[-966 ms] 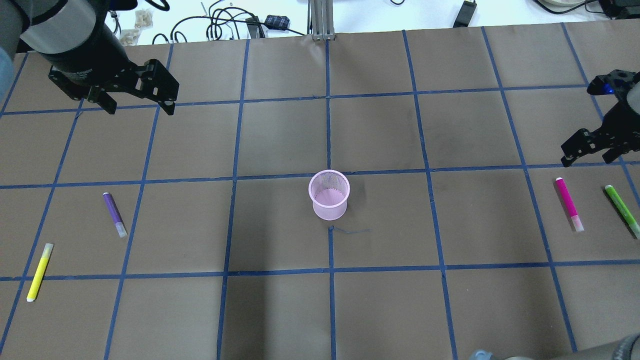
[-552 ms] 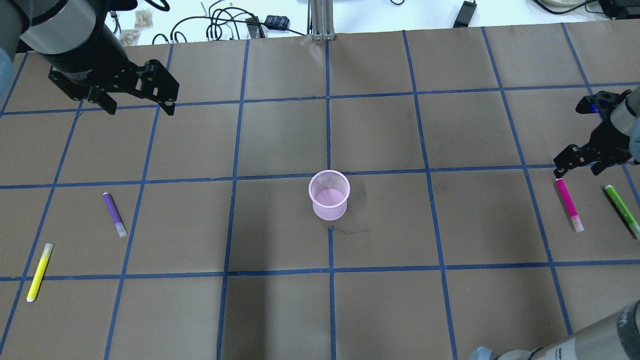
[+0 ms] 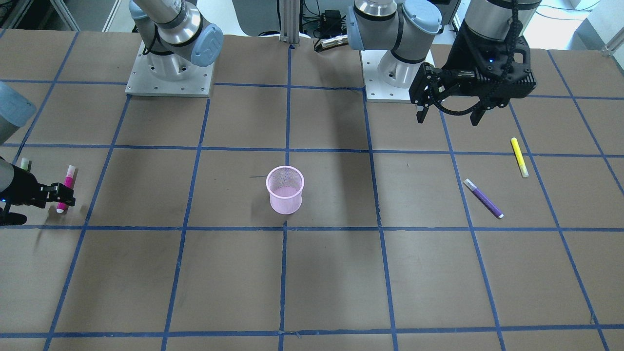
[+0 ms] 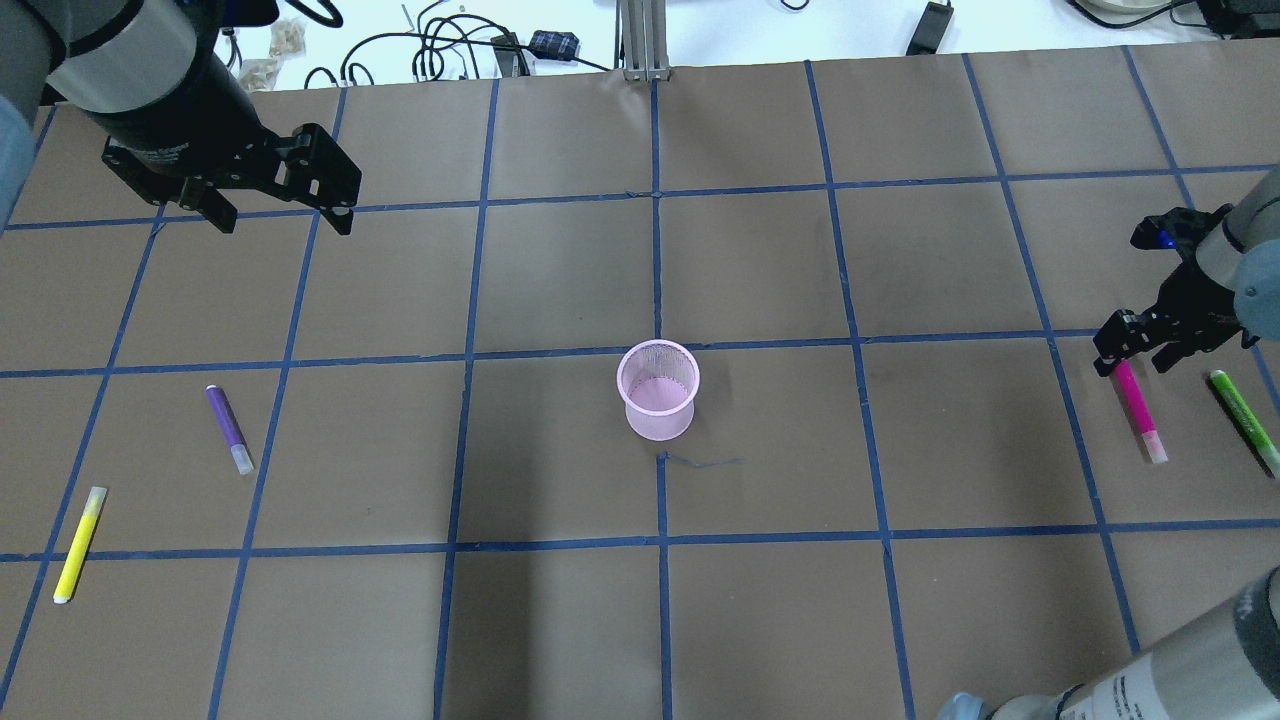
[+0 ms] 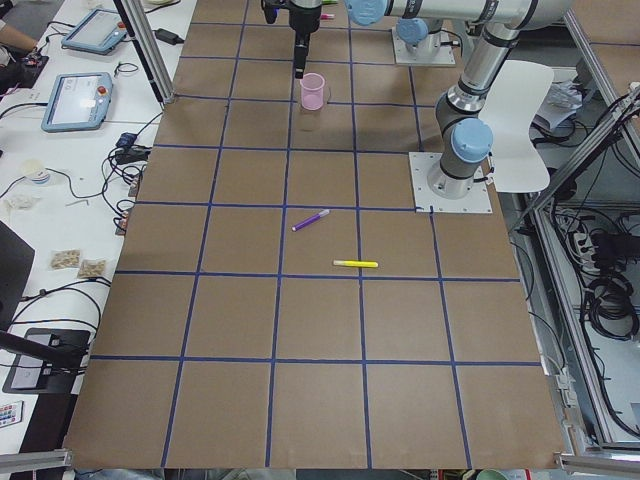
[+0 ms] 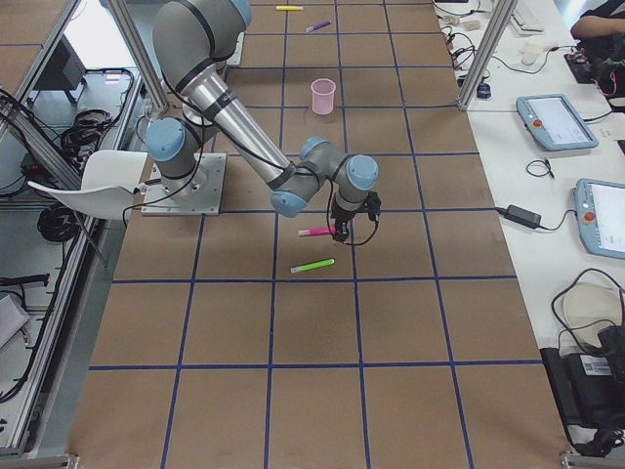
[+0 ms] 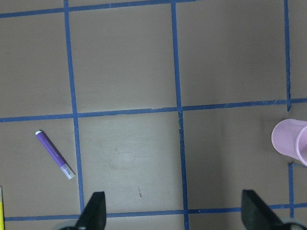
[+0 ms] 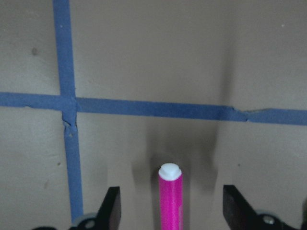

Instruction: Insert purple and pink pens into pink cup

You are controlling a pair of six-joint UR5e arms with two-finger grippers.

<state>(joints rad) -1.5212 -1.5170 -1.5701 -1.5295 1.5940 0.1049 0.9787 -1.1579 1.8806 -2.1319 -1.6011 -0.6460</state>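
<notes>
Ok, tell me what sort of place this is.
Probably a robotics lab: grey robot arms bolted to a brown table gridded with blue tape, plus teach pendants and cables on a white bench.

right gripper [image 6: 339, 234] over pink pen [image 6: 312, 232] end | green pen [image 6: 312, 265] beside (nearer camera) | pink cup [image 6: 323, 96] well apart

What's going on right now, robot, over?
Right gripper open, straddling pink pen's end, not yet gripping. Left gripper open, raised, empty. Purple pen lying untouched; pink cup empty. Green pen nearby, not touching.
</notes>
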